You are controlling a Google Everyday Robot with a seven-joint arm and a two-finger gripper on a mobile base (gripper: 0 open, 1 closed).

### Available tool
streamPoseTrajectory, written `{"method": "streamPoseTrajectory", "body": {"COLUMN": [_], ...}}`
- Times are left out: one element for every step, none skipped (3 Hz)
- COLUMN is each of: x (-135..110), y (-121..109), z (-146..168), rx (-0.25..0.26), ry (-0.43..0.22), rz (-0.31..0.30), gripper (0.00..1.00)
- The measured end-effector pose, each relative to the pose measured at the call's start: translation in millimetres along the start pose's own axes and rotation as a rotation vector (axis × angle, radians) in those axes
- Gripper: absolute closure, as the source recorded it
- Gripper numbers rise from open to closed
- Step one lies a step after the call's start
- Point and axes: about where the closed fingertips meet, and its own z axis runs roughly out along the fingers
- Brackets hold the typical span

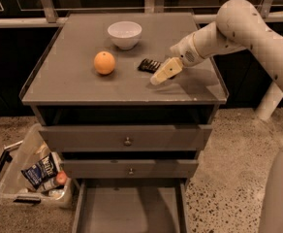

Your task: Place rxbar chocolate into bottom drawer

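Where rxbar chocolate lies, gripper hovers beside it.

The light is dim and warm and falls mostly from above. The table top shows a dull, even sheen, palest along its front edge. The gripper, low over the table just right of the rxbar chocolate, casts a soft shadow beneath and to its right. The orange throws a short shadow. The bottom drawer lies partly in shade, and the background is nearly black.
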Motion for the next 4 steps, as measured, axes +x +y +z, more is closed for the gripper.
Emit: {"method": "streamPoseTrajectory", "body": {"x": [3.1,3.4,3.4,3.4], "y": [-5.0,-5.2,-5.2,-5.2], "z": [11.7,12.5,12.5,12.6], "rx": [-0.007,-0.008,-0.008,-0.008], "ry": [-0.003,-0.003,-0.003,-0.003], "rz": [0.017,0.018,0.018,0.018], "gripper": [0.0,0.18,0.41,0.64]}}
